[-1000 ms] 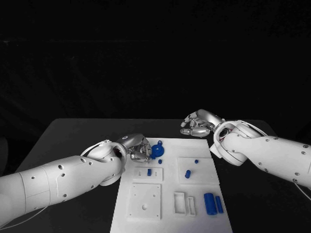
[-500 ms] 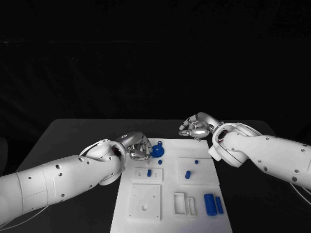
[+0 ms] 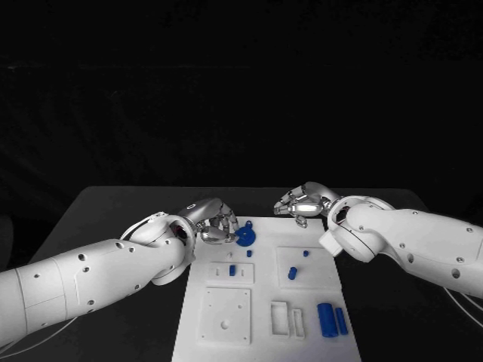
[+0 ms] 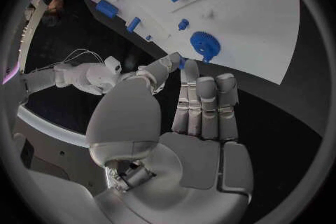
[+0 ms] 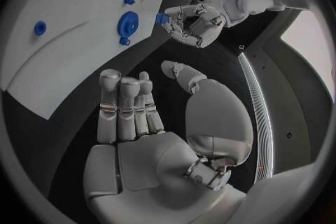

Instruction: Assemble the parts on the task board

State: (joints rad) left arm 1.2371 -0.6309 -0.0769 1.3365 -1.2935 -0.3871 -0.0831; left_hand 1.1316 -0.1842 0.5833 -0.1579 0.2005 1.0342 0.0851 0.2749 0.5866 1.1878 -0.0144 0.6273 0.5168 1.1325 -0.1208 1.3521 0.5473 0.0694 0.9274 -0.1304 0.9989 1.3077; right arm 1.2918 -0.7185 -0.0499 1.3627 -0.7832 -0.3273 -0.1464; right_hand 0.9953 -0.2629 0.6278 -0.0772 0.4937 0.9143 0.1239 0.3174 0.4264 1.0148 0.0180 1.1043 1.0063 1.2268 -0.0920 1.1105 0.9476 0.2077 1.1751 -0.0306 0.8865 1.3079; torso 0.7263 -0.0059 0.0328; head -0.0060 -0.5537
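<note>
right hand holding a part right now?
No: in the right wrist view the right hand has its fingers extended over the black table with nothing between them.

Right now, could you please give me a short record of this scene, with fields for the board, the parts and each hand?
board: white task board in the middle of the black table
gear: blue gear lies at the board's far end
left hand: left hand beside the gear, fingers pinching a small blue part
right hand: right hand just past the board's far edge, holding nothing
other parts: two blue cylinders side by side near the board's near right corner
</note>
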